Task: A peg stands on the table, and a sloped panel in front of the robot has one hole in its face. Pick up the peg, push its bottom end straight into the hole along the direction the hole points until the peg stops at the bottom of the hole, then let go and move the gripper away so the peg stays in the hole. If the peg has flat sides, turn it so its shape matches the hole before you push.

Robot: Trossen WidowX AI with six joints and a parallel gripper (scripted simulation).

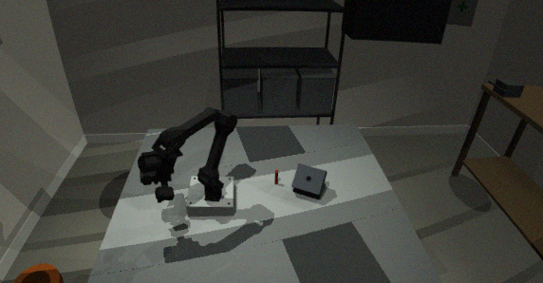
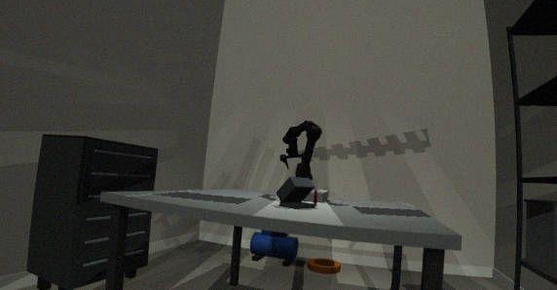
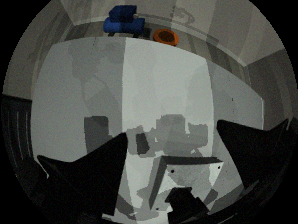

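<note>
Across the pale counter (image 1: 332, 215) (image 2: 273, 218) (image 3: 165, 75), the red peg (image 1: 276, 177) (image 2: 315, 198) stands upright near the sloped block (image 1: 309, 180) (image 2: 295, 191), while the jaws (image 1: 164, 194) (image 2: 285, 161) hang wide open, holding nothing.

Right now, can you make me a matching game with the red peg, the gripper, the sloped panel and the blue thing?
Column 1
1. red peg
2. gripper
3. sloped panel
4. blue thing

Column 2
A. on the floor
B. has a hole in its face
C. open, holding nothing
D. standing upright on the table

Right pairs: 1-D, 2-C, 3-B, 4-A
</note>
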